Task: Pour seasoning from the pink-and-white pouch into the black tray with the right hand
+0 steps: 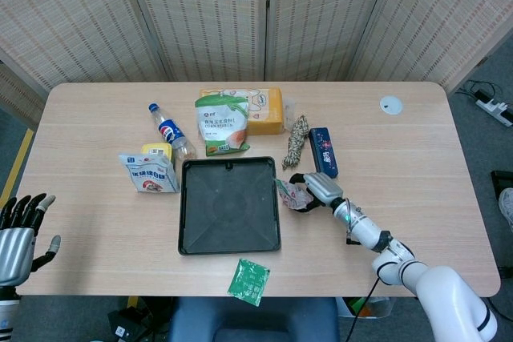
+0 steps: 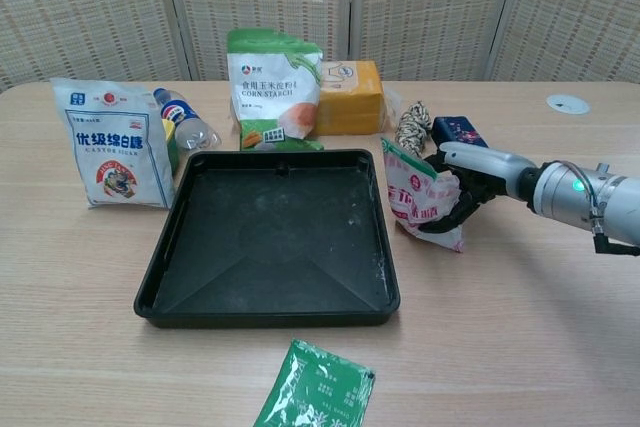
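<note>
The pink-and-white pouch stands nearly upright on the table just right of the black tray. My right hand grips it from the right, fingers wrapped around its lower half. The pouch's open top leans toward the tray's right rim. The tray holds only faint white dust. My left hand shows at the lower left of the head view, over the table's left front corner, fingers spread and holding nothing.
Behind the tray are a corn starch bag, an orange box, a bottle, a white sugar bag, a rope bundle and a blue box. A green sachet lies at the front edge.
</note>
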You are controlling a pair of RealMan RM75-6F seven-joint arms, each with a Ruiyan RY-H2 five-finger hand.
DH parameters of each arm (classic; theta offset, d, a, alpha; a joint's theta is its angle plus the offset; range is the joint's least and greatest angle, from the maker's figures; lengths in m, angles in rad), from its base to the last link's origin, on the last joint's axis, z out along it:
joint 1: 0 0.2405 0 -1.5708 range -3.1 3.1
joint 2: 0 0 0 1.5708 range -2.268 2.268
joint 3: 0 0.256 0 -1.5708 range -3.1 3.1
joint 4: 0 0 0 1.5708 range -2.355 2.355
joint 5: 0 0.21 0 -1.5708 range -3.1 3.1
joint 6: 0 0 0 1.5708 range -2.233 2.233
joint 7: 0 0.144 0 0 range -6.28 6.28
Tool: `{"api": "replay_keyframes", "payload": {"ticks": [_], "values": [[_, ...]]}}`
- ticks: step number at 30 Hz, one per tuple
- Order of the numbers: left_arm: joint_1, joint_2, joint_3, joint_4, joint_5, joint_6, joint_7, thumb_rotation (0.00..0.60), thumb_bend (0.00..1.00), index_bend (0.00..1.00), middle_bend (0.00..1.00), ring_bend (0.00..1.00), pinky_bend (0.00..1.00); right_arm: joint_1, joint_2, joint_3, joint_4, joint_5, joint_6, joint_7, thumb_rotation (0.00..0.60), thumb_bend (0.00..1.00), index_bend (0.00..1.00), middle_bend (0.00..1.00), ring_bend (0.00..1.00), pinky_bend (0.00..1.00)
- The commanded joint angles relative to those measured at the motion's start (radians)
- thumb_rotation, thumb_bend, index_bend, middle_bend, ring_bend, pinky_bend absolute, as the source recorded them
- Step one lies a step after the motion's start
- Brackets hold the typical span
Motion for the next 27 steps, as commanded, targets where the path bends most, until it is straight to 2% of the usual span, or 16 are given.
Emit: {"api": "replay_keyframes", "payload": {"ticks": [1, 4, 8, 13, 20, 27], "values": [[0.001, -0.001, 0.001, 0.003, 0.001, 0.000, -0.004, 0.600, 0.44, 0.15, 0.13, 0.10, 0.00, -0.021, -0.005, 0.031, -0.017, 0.024, 0.047, -0.031, 0.600, 0.27, 0.71, 0.58, 1.00, 1.00], [0.003, -0.001, 0.001, 0.007, 0.003, 0.004, -0.010, 0.600, 0.44, 0.15, 0.13, 0.10, 0.00, -0.033, 0.012, 0.060, -0.050, 0.038, 0.099, -0.082, 0.600, 0.27, 0.74, 0.63, 1.00, 1.00], [0.005, 0.000, 0.000, 0.013, 0.006, 0.008, -0.020, 0.600, 0.44, 0.15, 0.13, 0.10, 0.00, -0.033, 0.061, 0.093, -0.131, 0.050, 0.145, -0.196, 0.600, 0.27, 0.75, 0.65, 1.00, 1.00], [0.005, -0.003, 0.000, 0.021, 0.012, 0.011, -0.033, 0.600, 0.44, 0.15, 0.13, 0.10, 0.00, -0.001, 0.133, 0.138, -0.253, 0.056, 0.171, -0.477, 0.600, 0.27, 0.75, 0.66, 1.00, 1.00], [0.008, -0.008, 0.002, 0.034, 0.018, 0.016, -0.051, 0.600, 0.44, 0.15, 0.13, 0.10, 0.00, 0.068, 0.171, 0.210, -0.392, 0.116, 0.112, -0.890, 0.600, 0.27, 0.75, 0.66, 1.00, 1.00], [0.019, -0.006, 0.002, 0.053, 0.011, 0.023, -0.075, 0.600, 0.44, 0.15, 0.13, 0.10, 0.00, 0.141, 0.152, 0.246, -0.434, 0.193, 0.013, -1.163, 0.600, 0.27, 0.75, 0.66, 1.00, 1.00]]}}
